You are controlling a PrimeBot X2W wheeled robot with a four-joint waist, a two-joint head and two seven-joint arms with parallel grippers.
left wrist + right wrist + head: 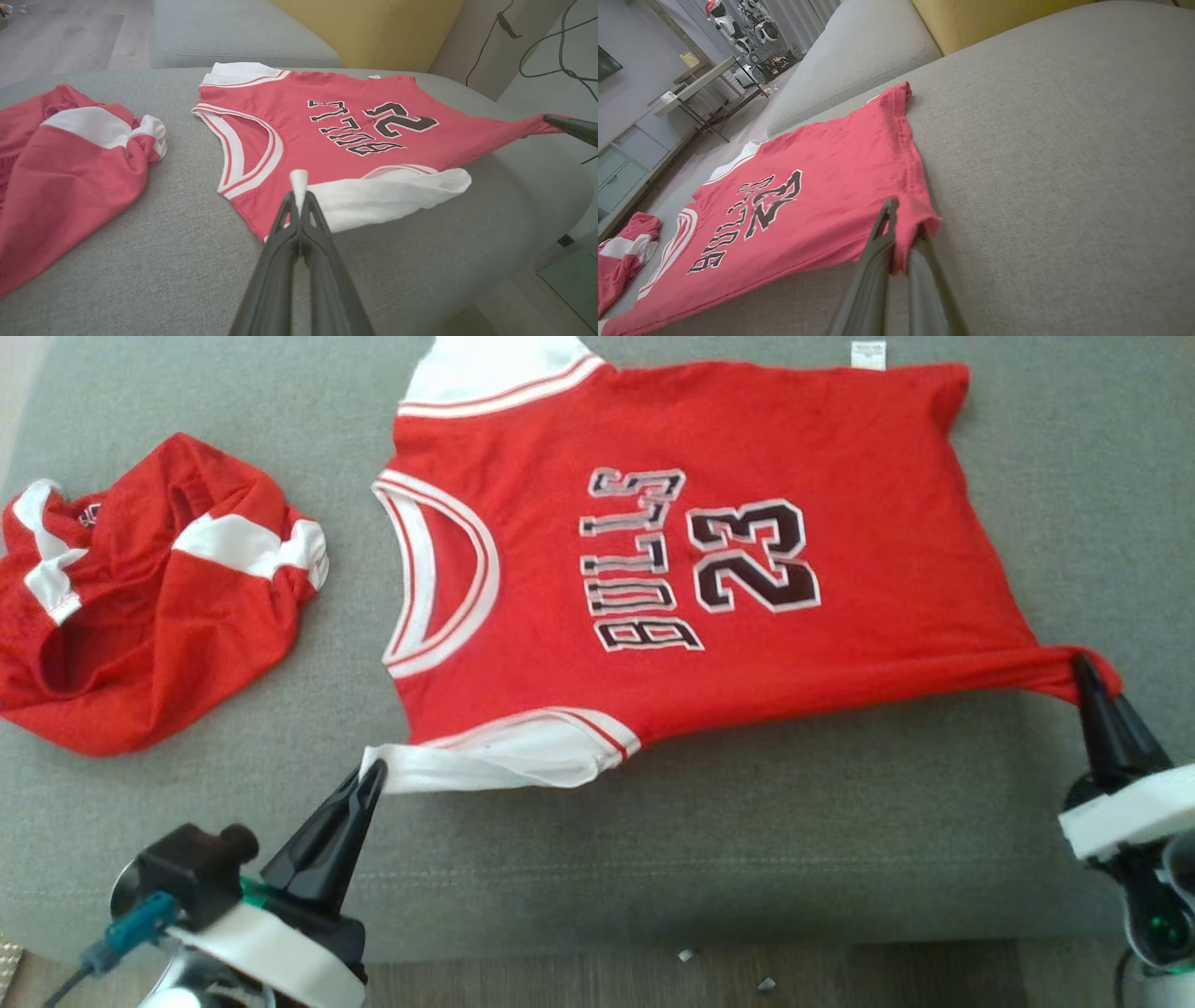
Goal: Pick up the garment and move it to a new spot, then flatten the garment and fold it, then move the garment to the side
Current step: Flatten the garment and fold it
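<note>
A red basketball jersey (709, 569) with white trim and "BULLS 23" lies spread on the grey sofa seat (747, 821), collar to the left, hem to the right. My left gripper (372, 775) is shut on the near white sleeve's tip, seen pinched in the left wrist view (299, 186). My right gripper (1083, 665) is shut on the near hem corner, which is pulled taut toward the right; the red cloth (859, 196) wraps between its fingers (903, 219). The jersey's near edge is stretched between both grippers.
A crumpled red and white pair of shorts (140, 597) lies on the seat at the left. The seat's front edge runs just below my grippers, with wooden floor (709, 980) beyond. A yellow cushion (373, 28) and a grey backrest (233, 32) stand behind.
</note>
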